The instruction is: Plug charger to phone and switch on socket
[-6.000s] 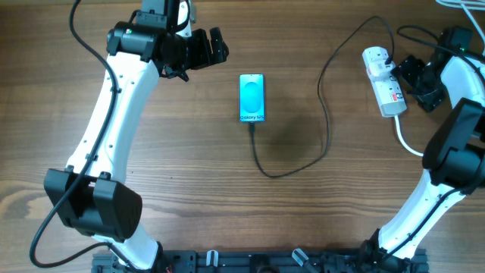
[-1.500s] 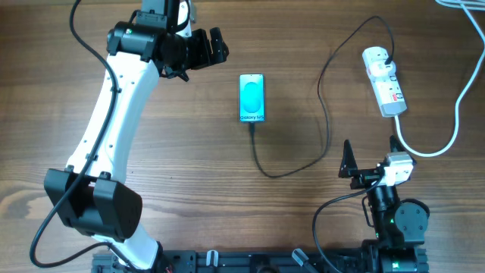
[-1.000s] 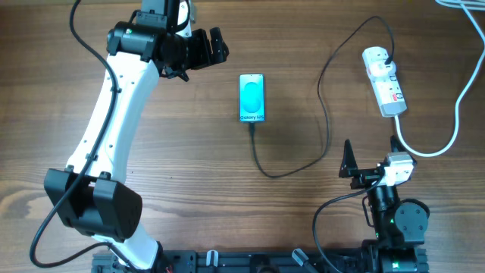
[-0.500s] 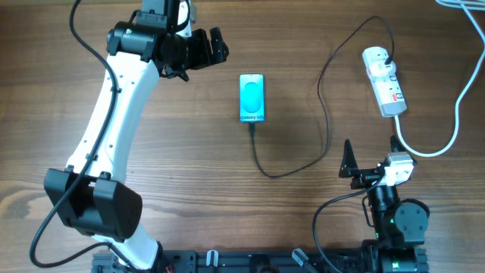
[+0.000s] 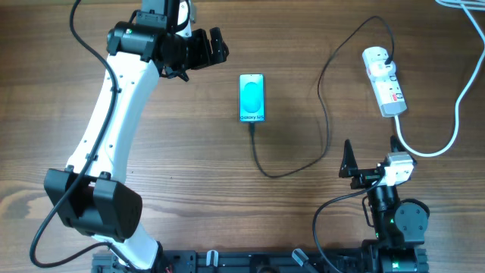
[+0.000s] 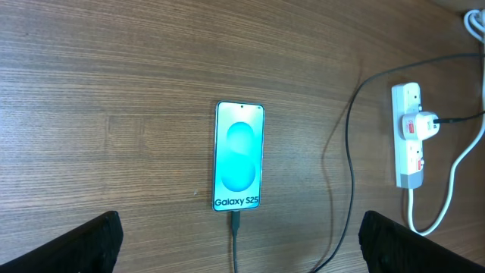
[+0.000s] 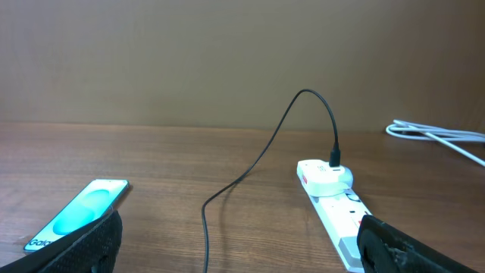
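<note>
The phone (image 5: pixel 252 97) lies screen-up at mid table, its cyan screen lit; it also shows in the left wrist view (image 6: pixel 239 155) and the right wrist view (image 7: pixel 76 213). The black charger cable (image 5: pixel 326 114) has its tip in the phone's near short edge (image 6: pixel 236 221) and runs in a loop to a white plug on the socket (image 5: pixel 383 90), at the far right (image 6: pixel 410 135) (image 7: pixel 337 201). My left gripper (image 5: pixel 211 47) hangs open and empty to the left of the phone. My right gripper (image 5: pixel 369 155) is open and empty, folded back near the front edge.
The socket's thick white cord (image 5: pixel 452 114) curves off to the far right corner. More white cables (image 7: pixel 436 135) lie at the far right. The wooden table (image 5: pixel 189 174) carries nothing else.
Six seconds ago my right arm reached out at the socket; by 1.5 s ago it had folded back to the front edge. Nothing has moved since. The left arm stayed still.
</note>
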